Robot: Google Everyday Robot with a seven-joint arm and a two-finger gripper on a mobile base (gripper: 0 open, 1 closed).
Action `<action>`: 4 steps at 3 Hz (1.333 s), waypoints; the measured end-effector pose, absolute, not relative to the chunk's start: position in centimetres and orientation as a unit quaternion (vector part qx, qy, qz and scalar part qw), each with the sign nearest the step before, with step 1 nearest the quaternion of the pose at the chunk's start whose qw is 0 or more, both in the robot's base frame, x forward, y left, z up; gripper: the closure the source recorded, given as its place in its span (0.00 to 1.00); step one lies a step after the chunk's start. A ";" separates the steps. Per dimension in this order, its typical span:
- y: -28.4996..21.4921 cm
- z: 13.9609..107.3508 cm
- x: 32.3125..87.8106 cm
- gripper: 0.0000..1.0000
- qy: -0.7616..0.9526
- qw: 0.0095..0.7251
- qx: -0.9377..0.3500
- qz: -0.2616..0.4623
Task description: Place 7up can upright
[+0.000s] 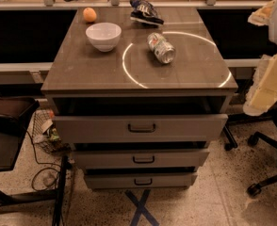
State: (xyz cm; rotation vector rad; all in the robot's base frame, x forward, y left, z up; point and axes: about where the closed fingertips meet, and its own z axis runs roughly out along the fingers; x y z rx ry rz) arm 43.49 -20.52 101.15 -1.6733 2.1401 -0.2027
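The 7up can (pixel 161 47) lies on its side on the grey cabinet top (pixel 91 72), right of centre, with its shiny round end facing the front right. It rests inside a bright ring of light on the surface. My gripper (pixel 264 89) shows as a pale cream shape at the right edge of the view. It is beyond the cabinet's right side, higher than the top, and well apart from the can. It holds nothing that I can see.
A white bowl (pixel 103 36) stands left of the can. An orange (pixel 89 14) and a dark blue-and-white snack bag (pixel 146 11) lie at the back. Three drawers (pixel 141 127) are partly pulled out below. A dark seat (pixel 9 114) is at left, office chair wheels (pixel 254 189) at right.
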 end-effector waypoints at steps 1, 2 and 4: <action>-20.5 101.2 43.5 0.00 0.769 0.207 -0.601 -0.073; -20.6 101.0 46.7 0.00 0.782 0.241 -0.573 -0.051; -20.8 101.1 56.7 0.00 0.818 0.348 -0.456 0.038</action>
